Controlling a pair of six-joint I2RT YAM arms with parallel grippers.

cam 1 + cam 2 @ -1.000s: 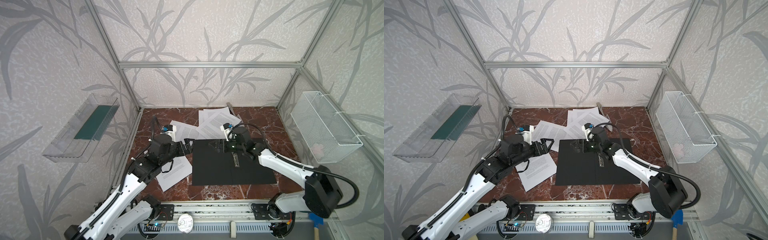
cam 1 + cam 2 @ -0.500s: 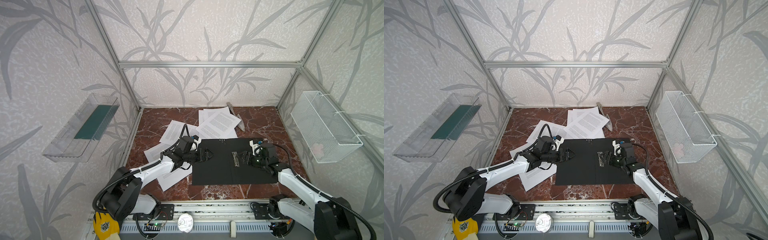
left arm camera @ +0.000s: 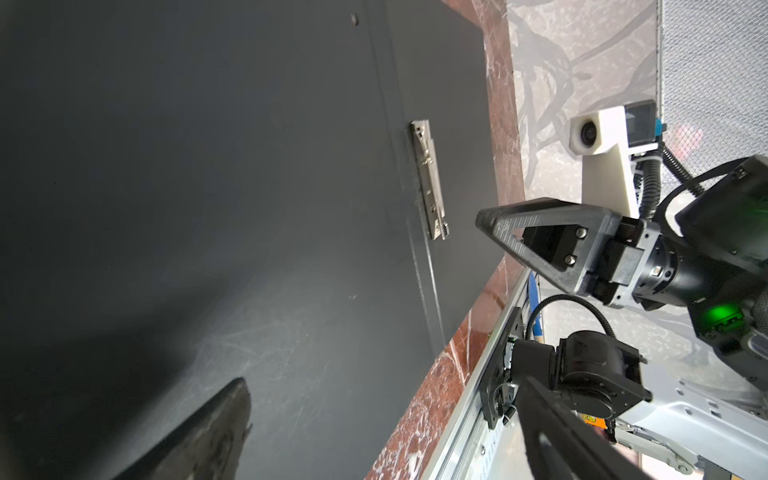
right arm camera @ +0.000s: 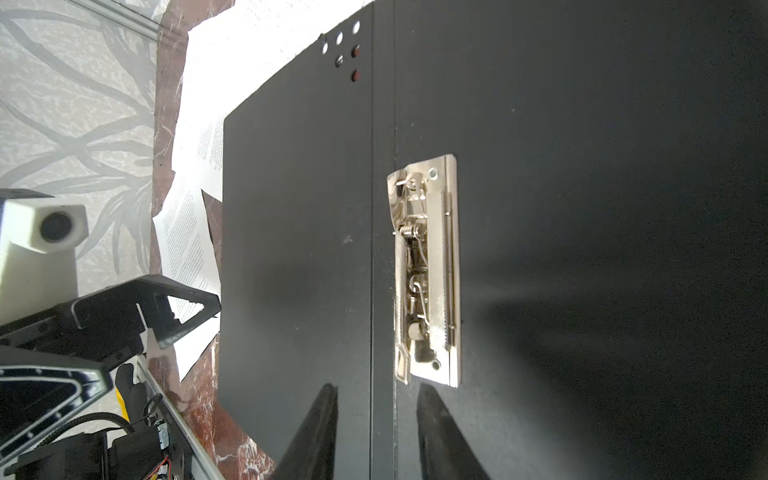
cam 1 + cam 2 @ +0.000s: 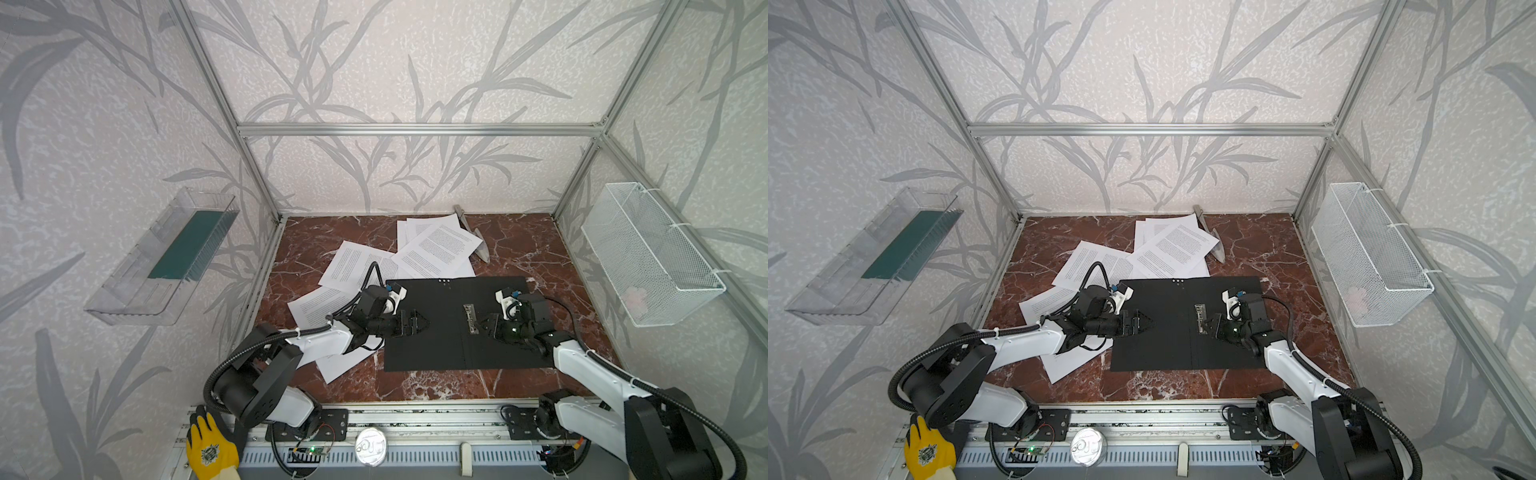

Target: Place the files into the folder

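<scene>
The black folder (image 5: 440,345) (image 5: 1158,349) lies open and flat on the marble table in both top views, its metal clip (image 5: 471,318) (image 4: 428,270) beside the spine. The files (image 5: 436,249) (image 5: 1175,249), white printed sheets, lie scattered behind and to the left of it, some under its edge. My left gripper (image 5: 417,323) (image 3: 382,386) hovers open over the folder's left half, empty. My right gripper (image 5: 482,325) (image 4: 378,390) sits low over the spine at one end of the clip. Its fingers (image 4: 328,399) stand a narrow gap apart with nothing between them.
A grey metal tool (image 5: 471,239) lies at the back next to the sheets. A white wire basket (image 5: 648,253) hangs on the right wall. A clear tray holding a dark green pad (image 5: 187,245) hangs on the left wall. A yellow glove (image 5: 210,446) rests at the front rail.
My right gripper has pulled back from the folder's far edge to the clip, and its jaws have narrowed. My left gripper has moved right onto the folder's left half, still wide open.
</scene>
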